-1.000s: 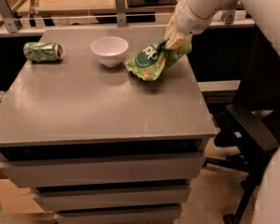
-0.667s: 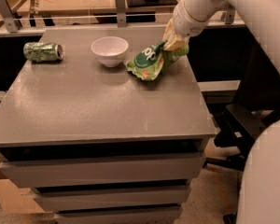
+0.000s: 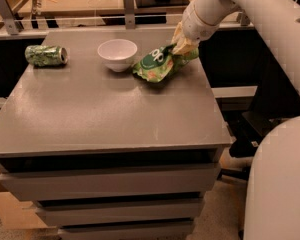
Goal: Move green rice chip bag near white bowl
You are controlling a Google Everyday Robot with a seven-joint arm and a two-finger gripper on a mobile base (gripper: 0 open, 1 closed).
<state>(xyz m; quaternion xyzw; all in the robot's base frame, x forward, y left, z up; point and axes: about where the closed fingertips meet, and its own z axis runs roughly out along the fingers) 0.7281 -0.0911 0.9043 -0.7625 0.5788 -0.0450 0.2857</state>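
Observation:
The green rice chip bag point(image 3: 157, 64) is crumpled, with a dark green round logo, and lies at the back right of the grey table top point(image 3: 105, 109). Its left end sits just right of the white bowl point(image 3: 117, 54), close to it or just touching. My gripper point(image 3: 183, 44) comes down from the upper right on a white arm. Its tan fingers point(image 3: 179, 38) are opening at the bag's right end, which is raised a little off the table.
A green soda can point(image 3: 46, 55) lies on its side at the back left of the table. Drawers run below the table's front edge. A workbench with rails stands behind. The robot's white body point(image 3: 280, 184) fills the right side.
The bag and the gripper have edged slightly left toward the bowl. The grip on the bag is loosening.

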